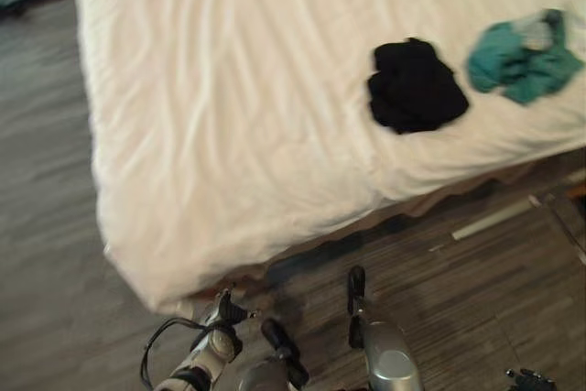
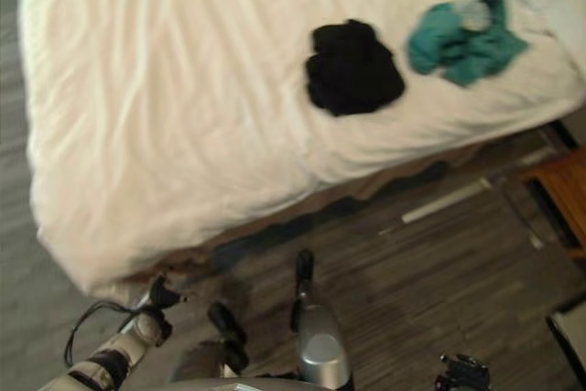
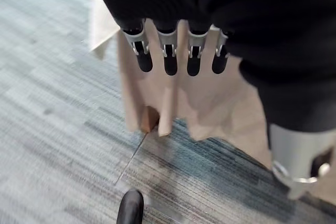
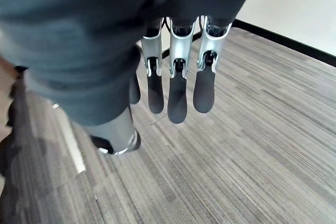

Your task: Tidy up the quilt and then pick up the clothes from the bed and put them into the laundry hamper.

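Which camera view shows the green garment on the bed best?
The right eye view: the green garment lies whole, clear of the picture's edge. The left eye view shows it at its right edge. The wrist views look at floor.

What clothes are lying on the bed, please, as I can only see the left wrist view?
Observer: Two bunched pieces lie on the white quilt: a black garment and a teal garment close beside it.
Operator: Thank you. Is the right hand holding anything?
Observer: No, the right hand hangs over the floor with half-curled fingers, holding nothing.
Operator: And how does the quilt lie?
Observer: It is spread over the bed with shallow wrinkles and drapes over the near edge.
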{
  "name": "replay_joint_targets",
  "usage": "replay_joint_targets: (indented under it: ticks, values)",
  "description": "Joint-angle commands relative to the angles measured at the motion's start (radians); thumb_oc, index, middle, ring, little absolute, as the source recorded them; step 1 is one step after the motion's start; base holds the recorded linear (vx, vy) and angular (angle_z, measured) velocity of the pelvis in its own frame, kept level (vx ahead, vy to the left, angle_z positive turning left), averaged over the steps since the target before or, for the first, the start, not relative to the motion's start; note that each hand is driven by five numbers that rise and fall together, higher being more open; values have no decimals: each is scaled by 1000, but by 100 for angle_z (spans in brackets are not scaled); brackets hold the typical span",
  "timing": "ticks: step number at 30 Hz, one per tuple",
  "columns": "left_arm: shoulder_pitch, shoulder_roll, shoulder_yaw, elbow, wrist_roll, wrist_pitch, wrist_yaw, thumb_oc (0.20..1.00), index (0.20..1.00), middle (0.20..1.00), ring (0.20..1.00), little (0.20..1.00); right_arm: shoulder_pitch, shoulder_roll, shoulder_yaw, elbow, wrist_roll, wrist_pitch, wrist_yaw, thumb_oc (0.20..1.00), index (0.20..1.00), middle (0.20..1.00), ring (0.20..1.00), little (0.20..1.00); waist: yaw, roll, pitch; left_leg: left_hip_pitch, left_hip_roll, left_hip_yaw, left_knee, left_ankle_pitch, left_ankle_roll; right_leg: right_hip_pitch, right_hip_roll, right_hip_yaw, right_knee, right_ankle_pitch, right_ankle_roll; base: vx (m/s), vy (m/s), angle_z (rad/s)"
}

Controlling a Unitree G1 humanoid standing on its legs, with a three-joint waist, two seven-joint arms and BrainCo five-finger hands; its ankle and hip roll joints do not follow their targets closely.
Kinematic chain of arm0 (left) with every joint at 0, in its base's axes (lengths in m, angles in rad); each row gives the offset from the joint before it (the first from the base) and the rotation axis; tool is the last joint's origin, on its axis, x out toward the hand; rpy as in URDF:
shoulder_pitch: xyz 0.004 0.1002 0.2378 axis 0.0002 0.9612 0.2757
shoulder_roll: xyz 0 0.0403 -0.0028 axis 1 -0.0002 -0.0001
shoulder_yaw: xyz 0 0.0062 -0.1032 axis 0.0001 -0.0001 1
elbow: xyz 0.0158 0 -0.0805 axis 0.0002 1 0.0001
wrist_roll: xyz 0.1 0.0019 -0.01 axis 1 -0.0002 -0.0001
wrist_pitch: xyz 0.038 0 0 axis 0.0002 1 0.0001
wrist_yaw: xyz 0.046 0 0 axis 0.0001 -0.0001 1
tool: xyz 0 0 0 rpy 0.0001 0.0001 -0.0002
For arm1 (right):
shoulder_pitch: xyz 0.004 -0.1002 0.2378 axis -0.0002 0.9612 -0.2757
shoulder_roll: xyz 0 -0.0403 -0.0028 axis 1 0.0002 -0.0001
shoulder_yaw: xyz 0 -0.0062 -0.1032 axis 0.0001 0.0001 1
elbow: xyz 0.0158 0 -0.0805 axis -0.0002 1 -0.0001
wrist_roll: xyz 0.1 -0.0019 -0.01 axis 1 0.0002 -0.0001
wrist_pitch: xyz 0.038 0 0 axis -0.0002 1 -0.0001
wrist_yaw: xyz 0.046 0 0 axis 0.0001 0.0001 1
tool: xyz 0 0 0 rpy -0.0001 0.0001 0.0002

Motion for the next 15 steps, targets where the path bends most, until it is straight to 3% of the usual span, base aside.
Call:
replay_joint_targets:
  ticks: [1,2,3,4,5,6,7,8,9,10,11,12,13,14,15]
  values:
    - [4,-8,14,21,37,-5,-24,1000,1000,1000,1000,1000,-47,33,56,-15,-84,4,29,1000,1000,1000,1000,1000,25,49,-69,16,28,-52,53,-69,-30,13,-129,-145,219,-7,128,218,-145,-190]
    - [25,-5,-2,46,85,-8,-43,1000,1000,1000,1000,1000,-40,45,105,-25,-118,-1,45,1000,1000,1000,1000,1000,5,44,-101,34,48,-13,99,-96,-35,44,-76,-122,157,-76,88,166,-152,-185]
    - [27,-5,0,48,87,-9,-43,1000,1000,1000,1000,1000,-39,45,108,-25,-118,-2,46,1000,1000,1000,1000,1000,9,44,-102,34,54,-7,108,-99,-39,44,-69,-118,152,-77,84,209,-249,-157]
    - [37,-4,-1,58,109,-12,-55,1000,1000,1000,1000,1000,-47,40,147,-26,-147,-4,56,1000,1000,1000,1000,1000,10,45,-111,20,104,9,214,-82,-62,63,-10,-67,102,-117,50,322,-388,-150]
    - [45,-3,8,76,114,-5,-50,1000,1000,1000,1000,1000,-96,25,238,-30,-233,5,49,1000,1000,1000,1000,1000,58,30,-90,-60,222,-89,546,91,-126,118,95,18,18,-170,-15,317,-400,-157]
    - [43,-2,9,76,115,-5,-50,1000,1000,1000,1000,1000,-99,26,238,-29,-233,5,48,1000,1000,1000,1000,1000,59,34,-88,-68,238,-95,562,91,-135,119,107,17,12,-170,-22,255,-365,-162]
    - [44,-2,16,75,105,0,-36,1000,1000,1000,1000,1000,-134,22,299,-54,-275,13,50,1000,1000,1000,1000,1000,94,19,-77,-131,237,-232,696,115,-114,129,143,73,-16,-171,-48,56,-112,-241]
    - [39,-11,21,73,93,-1,-26,1000,1000,1000,1000,1000,-155,20,337,-76,-303,14,49,1000,1000,1000,1000,1000,119,3,-70,-205,198,-335,760,73,-76,149,154,117,-42,-169,-59,100,-33,-276]
    - [40,-23,33,83,74,-1,-10,1000,1000,1000,1000,1000,-179,19,386,-104,-324,16,59,1000,1000,1000,1000,1000,150,-6,-59,-259,102,-427,806,-4,-41,150,169,184,-47,-164,-56,122,191,-287]
    - [25,-55,48,97,43,-4,20,1000,1000,1000,1000,1000,-215,31,436,-134,-345,15,59,1000,1000,1000,1000,1000,189,-23,-41,-333,-4,-535,765,-48,6,152,155,299,-56,-140,-36,188,273,-241]
    - [12,-70,51,104,24,-8,32,1000,1000,1000,1000,1000,-228,39,449,-144,-348,13,55,1000,1000,1000,1000,1000,203,-22,-36,-361,-9,-564,716,-64,10,165,154,346,-70,-140,-25,147,221,-283]
    - [12,-70,51,104,24,-8,32,1000,1000,1000,1000,1000,-228,39,449,-144,-348,13,55,1000,1000,1000,1000,1000,204,-22,-36,-360,-9,-564,716,-64,10,165,154,346,-70,-140,-25,356,274,-318]
    - [-10,-89,57,102,-8,-22,36,1000,1000,1000,1000,1000,-234,52,461,-147,-341,8,52,1000,1000,1000,1000,1000,215,-18,-53,-369,-56,-596,478,-71,12,185,162,430,-109,-131,-3,271,202,-247]
    - [-10,-89,57,102,-8,-23,36,1000,1000,1000,1000,1000,-234,52,461,-147,-341,8,52,1000,1000,1000,1000,1000,216,-21,-53,-365,-58,-592,469,-66,13,184,159,432,-110,-130,-2,551,386,-175]
    - [-34,-95,53,95,-28,-31,35,1000,1000,1000,1000,1000,-230,59,458,-129,-339,9,46,1000,1000,1000,1000,1000,218,1,-66,-350,-56,-613,251,13,-9,212,181,489,-123,-137,8,450,235,-146]
